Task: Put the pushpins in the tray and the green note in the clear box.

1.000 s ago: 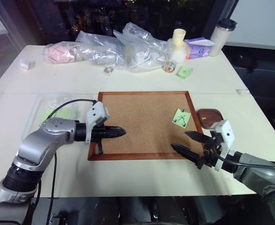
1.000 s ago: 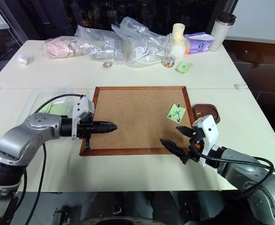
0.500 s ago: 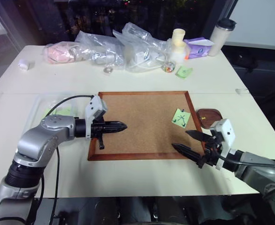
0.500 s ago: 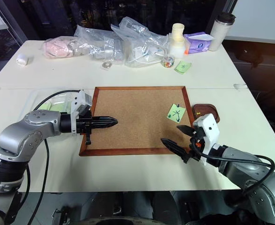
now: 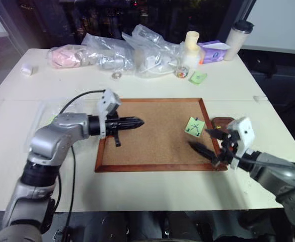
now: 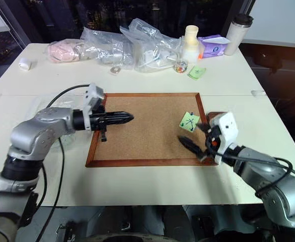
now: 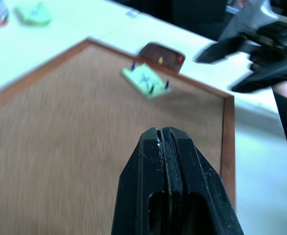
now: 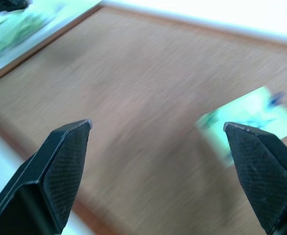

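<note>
Three pushpins, by a fair guess from the blurred left wrist view, pin the green note to the corkboard near its right edge, just beside the tray. Two bright pinheads seem to sit in that tray already. Right gripper spread wide, near the note; left gripper pressed together, empty, over the board's left half. Clear box left of the board. Best to close on one pinhead only, pull straight out, spare the paper, and carry the short way to the tray.
</note>
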Motion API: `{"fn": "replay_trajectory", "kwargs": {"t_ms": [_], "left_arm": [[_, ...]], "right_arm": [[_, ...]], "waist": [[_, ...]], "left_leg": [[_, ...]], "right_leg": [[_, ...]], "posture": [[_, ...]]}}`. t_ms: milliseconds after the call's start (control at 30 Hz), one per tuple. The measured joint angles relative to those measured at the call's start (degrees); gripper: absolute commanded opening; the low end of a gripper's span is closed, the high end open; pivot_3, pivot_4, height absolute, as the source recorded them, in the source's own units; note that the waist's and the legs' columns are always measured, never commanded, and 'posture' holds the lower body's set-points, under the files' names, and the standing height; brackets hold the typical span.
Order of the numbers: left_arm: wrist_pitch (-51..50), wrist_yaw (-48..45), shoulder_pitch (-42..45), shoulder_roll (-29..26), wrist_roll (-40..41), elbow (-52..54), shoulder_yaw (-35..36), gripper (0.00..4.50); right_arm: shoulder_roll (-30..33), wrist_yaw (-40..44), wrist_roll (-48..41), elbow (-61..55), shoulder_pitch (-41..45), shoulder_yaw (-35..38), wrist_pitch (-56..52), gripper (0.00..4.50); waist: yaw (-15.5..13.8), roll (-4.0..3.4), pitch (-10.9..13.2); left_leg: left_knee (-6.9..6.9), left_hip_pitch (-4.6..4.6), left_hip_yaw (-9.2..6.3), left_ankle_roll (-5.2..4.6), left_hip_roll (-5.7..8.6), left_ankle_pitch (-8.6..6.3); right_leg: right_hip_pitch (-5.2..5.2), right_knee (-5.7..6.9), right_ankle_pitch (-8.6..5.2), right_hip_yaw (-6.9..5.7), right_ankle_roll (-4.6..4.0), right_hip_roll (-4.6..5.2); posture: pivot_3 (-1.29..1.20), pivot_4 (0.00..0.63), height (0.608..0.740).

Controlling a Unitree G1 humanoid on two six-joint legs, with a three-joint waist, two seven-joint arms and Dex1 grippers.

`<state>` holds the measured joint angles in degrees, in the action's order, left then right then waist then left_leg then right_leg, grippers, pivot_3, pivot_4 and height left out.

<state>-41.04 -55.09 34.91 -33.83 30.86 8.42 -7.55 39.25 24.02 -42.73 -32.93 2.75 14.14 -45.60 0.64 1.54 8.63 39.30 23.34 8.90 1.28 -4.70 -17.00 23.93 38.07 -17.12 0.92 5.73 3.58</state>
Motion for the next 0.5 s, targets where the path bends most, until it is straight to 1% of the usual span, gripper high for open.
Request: {"fn": "replay_trajectory", "kwargs": {"t_ms": [133,200,267,367,500], "left_arm": [[8.2,-1.3,1.5,-0.2,-11.1,-7.4,-9.3,0.04],[10.6,-1.8,1.6,0.9,-14.7,-11.5,-12.5,0.04],[11.8,-2.1,1.7,2.4,-16.9,-14.7,-14.1,0.04],[13.7,-2.7,3.0,3.5,-19.0,-17.2,-14.4,0.04],[15.6,-3.4,3.2,3.5,-21.6,-17.5,-15.0,0.04]], "right_arm": [[-0.7,-1.9,7.6,9.9,7.8,-3.1,3.7,4.50],[-1.8,-2.4,11.1,15.6,11.4,-5.1,5.2,4.50],[-2.7,-2.3,13.5,19.7,13.8,-7.1,6.4,4.50],[-3.6,-1.0,16.4,24.4,16.3,-9.1,8.4,4.50],[-5.2,2.2,17.9,31.1,17.6,-9.5,11.0,4.50]], "waist": [[0.2,-0.05,0.0],[0.1,-0.06,0.0],[0.0,-0.06,0.0],[-0.3,-0.07,0.0],[-0.2,-0.09,0.0]], "left_leg": [[-0.09,0.01,0.06,0.01,-0.02,0.01],[-0.08,0.06,0.10,0.01,-0.02,0.01],[-0.07,0.11,0.12,0.01,-0.02,0.01],[-0.05,0.13,0.12,0.01,-0.01,0.01],[-0.03,0.03,0.11,0.01,-0.02,0.01]], "right_leg": [[0.08,-0.01,-0.01,0.01,-0.01,-0.03],[0.15,0.00,-0.01,0.02,-0.01,-0.02],[0.19,-0.01,-0.01,0.02,-0.01,0.00],[0.18,-0.01,0.00,0.02,0.00,0.02],[0.08,0.01,0.00,0.01,0.00,0.02]], "posture": [[0.00,0.150,0.734],[0.00,0.150,0.734],[0.00,0.150,0.734],[0.00,0.150,0.734],[0.00,0.150,0.734]]}}
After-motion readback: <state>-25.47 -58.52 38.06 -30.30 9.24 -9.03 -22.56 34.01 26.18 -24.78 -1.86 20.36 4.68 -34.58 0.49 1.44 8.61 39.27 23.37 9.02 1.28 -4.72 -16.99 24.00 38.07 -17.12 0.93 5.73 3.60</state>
